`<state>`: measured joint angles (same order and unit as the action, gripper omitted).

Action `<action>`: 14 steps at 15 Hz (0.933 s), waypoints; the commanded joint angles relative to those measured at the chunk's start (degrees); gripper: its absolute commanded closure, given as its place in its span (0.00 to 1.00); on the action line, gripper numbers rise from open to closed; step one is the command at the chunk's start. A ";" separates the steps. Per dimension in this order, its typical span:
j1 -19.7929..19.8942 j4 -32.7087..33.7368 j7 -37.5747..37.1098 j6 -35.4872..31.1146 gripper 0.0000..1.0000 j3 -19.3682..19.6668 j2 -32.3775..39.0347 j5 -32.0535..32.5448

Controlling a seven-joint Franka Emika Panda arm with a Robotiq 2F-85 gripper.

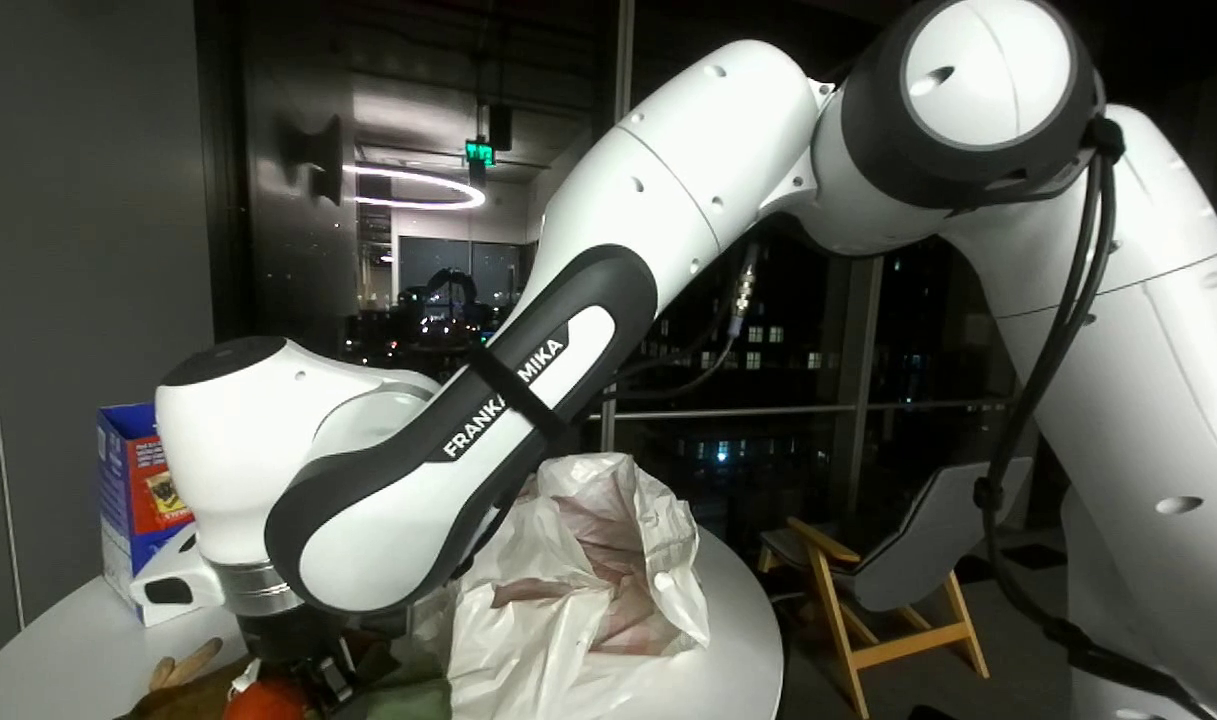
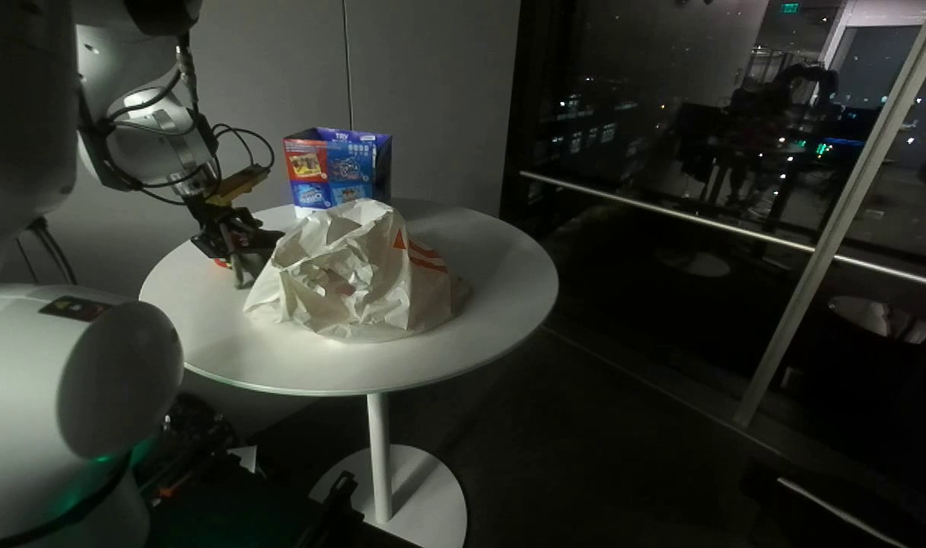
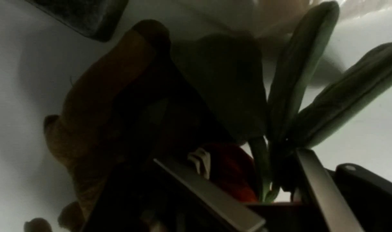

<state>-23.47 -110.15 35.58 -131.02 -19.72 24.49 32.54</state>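
The red object (image 3: 233, 174) is located between the spread fingers of the end effector (image 3: 230, 157); whether they touch it cannot be told. Green limbs (image 3: 297, 71) lie next to the red object; a brown plush item (image 3: 102, 83) lies alongside. In both exterior views, the desk (image 2: 497, 262) carries a white bag (image 2: 356, 278), just beside the end effector, and a blue-and-red box (image 2: 337, 171).

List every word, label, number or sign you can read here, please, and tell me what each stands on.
"FRANKA": on the robot arm.
"MIKA": same arm, past a black strap.
"TRY": on the blue-and-red cardboard box; its other print is too small or blurred.
Unreadable: orange print on the plastic bag, green sign, dark sticker on the arm.
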 commanded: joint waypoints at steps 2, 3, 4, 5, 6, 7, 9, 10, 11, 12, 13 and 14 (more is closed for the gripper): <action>0.86 0.47 0.34 0.29 0.87 1.00 0.25 -0.56; 0.99 0.41 0.25 0.58 0.95 1.14 0.19 -0.75; 1.28 0.28 0.11 1.24 0.96 1.19 -0.08 -1.49; 1.44 0.30 -0.14 1.92 0.98 1.31 -0.25 -2.05; 2.15 0.02 0.09 3.14 1.00 1.04 -1.44 -3.90; 2.49 0.03 -0.06 3.96 0.97 1.04 -1.90 -5.18; 4.47 -0.92 0.23 7.07 0.98 0.39 -5.69 -10.54; 5.94 -1.80 1.15 8.15 0.97 -0.08 -8.22 -13.91; 7.09 -2.55 1.55 8.88 0.97 -0.21 -10.52 -16.76; 8.25 -3.25 1.72 9.28 0.96 -0.26 -12.99 -19.91; 9.32 -4.21 1.94 8.74 0.95 -0.09 -15.52 -22.82; 10.09 -5.46 0.90 7.69 0.95 0.48 -18.38 -25.27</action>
<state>-16.45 -110.74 36.07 -122.64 -19.15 15.37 13.99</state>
